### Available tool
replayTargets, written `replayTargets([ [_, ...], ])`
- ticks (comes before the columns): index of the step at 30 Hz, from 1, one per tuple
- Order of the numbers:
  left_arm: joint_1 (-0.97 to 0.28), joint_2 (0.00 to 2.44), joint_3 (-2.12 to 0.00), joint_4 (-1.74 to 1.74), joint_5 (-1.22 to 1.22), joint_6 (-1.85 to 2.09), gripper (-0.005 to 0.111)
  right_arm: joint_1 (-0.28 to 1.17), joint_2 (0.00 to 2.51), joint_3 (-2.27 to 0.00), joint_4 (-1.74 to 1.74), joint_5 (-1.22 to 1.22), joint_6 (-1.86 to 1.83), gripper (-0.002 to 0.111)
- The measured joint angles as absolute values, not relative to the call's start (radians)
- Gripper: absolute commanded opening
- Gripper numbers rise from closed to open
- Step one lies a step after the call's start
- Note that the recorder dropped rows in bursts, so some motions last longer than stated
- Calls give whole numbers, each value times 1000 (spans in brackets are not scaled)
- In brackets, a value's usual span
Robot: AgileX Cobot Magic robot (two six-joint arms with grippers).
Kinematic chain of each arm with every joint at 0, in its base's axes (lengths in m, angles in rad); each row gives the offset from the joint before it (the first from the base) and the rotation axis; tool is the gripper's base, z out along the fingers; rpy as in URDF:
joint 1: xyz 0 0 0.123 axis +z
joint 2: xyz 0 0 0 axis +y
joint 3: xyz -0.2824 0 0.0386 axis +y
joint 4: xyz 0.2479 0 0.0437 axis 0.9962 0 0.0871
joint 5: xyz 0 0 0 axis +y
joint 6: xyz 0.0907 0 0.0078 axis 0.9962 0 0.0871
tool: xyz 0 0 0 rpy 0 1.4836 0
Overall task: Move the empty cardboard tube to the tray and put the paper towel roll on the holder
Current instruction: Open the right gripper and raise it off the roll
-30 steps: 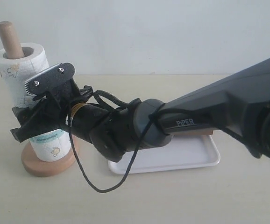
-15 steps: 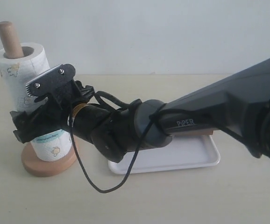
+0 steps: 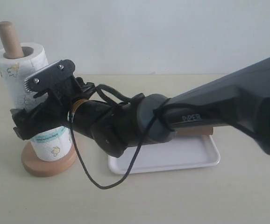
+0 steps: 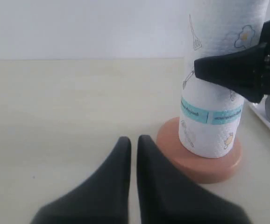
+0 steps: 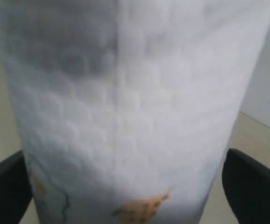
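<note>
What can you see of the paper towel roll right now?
The paper towel roll is white, embossed, with yellow cartoon prints and a teal band. It stands upright on the wooden holder, pole poking out its top, bottom resting on the base. The right gripper has its fingers either side of its middle; contact unclear.

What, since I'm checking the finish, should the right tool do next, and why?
Probably back the open right tool off: the roll sits on the holder's base with the pole through its core, fingers flanking it.
</note>
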State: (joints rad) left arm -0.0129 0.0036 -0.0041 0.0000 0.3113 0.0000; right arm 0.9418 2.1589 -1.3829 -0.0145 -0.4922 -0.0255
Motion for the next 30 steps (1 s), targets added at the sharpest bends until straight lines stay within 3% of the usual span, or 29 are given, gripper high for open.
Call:
replayTargets([
  [30,-13,4,-4,0,311,0,4,940,1669,-1383,-13,217,-177,105],
])
